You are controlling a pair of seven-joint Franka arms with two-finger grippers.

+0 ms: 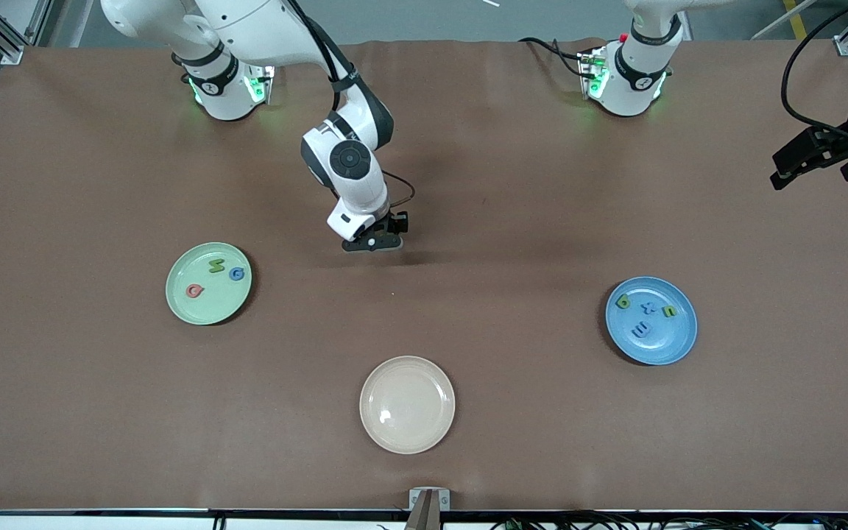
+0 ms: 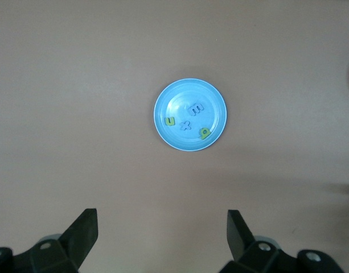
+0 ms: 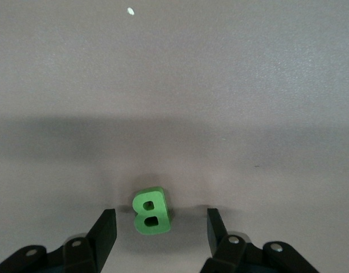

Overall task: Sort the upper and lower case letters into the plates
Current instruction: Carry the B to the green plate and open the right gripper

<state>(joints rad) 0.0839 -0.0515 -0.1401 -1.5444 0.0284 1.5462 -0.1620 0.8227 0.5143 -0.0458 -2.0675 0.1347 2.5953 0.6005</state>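
Observation:
A green letter B (image 3: 152, 211) lies flat on the brown table between the fingers of my right gripper (image 3: 161, 224). The gripper is open, with a gap on each side of the letter. In the front view that gripper (image 1: 372, 246) is down at the table's middle and hides the B. The pale green plate (image 1: 203, 309) holds three letters: green (image 1: 216, 266), blue (image 1: 237, 274) and red (image 1: 195, 291). The blue plate (image 1: 670, 342) holds several small letters, green (image 1: 623, 301) and blue (image 1: 641, 330). My left gripper (image 2: 163, 227) hangs open and empty, high up, looking down on the blue plate (image 2: 174, 102).
An empty cream-beige plate (image 1: 407, 404) sits near the table's front edge, nearer to the front camera than both other plates. The left gripper (image 1: 799, 158) waits in the air at the left arm's end of the table. Cables trail by the left arm's base (image 1: 626, 73).

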